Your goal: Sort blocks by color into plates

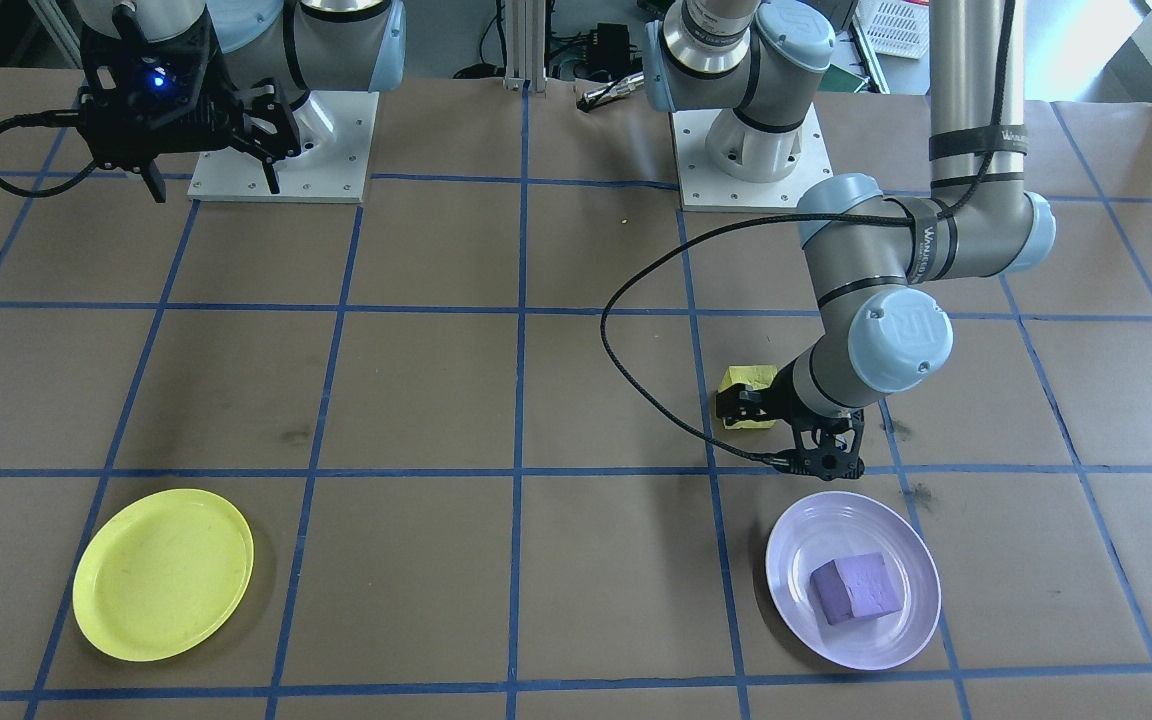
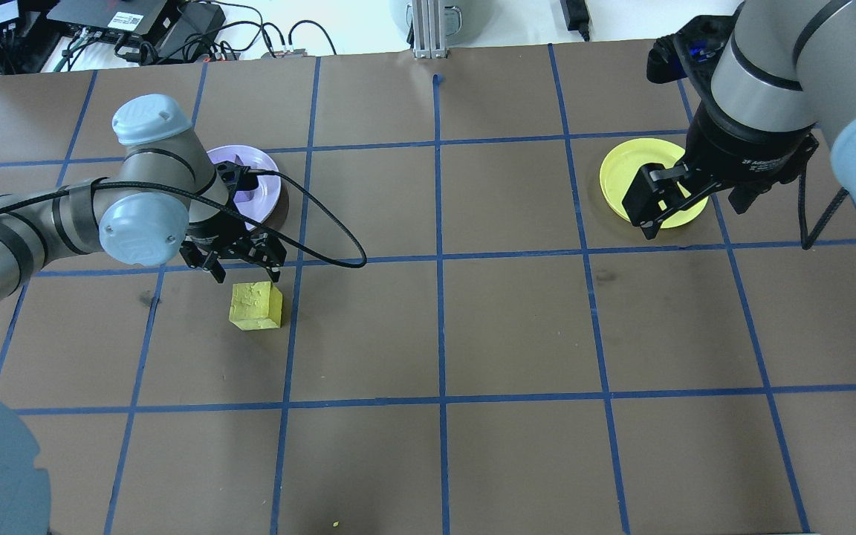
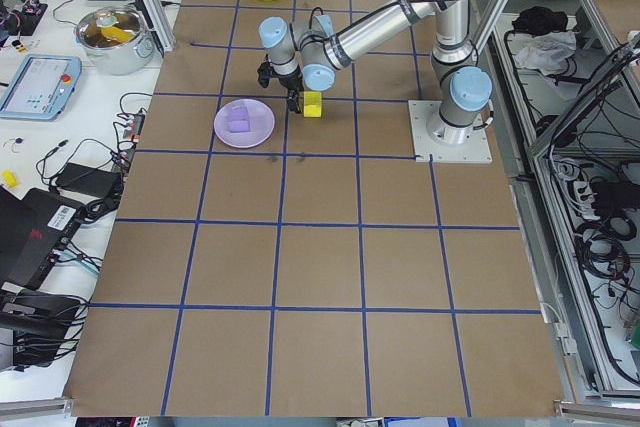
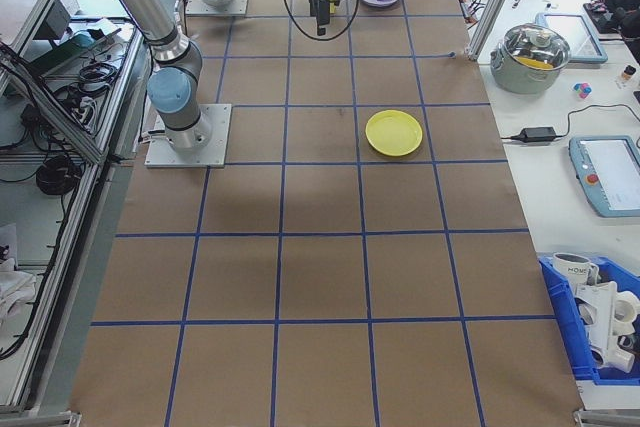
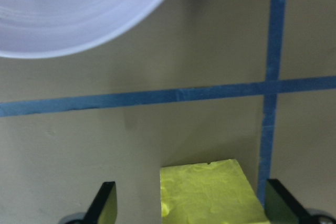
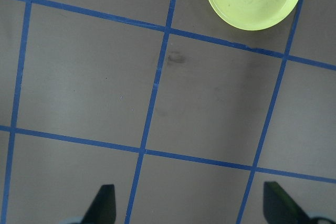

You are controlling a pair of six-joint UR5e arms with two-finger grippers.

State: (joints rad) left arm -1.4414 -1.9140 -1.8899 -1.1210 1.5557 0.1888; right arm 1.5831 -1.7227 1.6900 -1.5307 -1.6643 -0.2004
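Brown-paper counter (image 2: pixel 517 319), blue-taped grid. Round yellow plastic plate (image 2: pixel 643 182), bare, right tool (image 2: pixel 684 200) spread wide, high up and well to the side. Left tool (image 2: pixel 242 256), wide, empty, at small rough yellow foam cube's (image 2: pixel 255 305) twelve o'clock. Cube likely light, squashy; pinch opposite flat faces.

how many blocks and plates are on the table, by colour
yellow blocks: 1, the yellow block on the table by the left gripper
purple blocks: 1, the purple block in the lavender plate
yellow plates: 1, the yellow plate, empty
lavender plates: 1
total: 4
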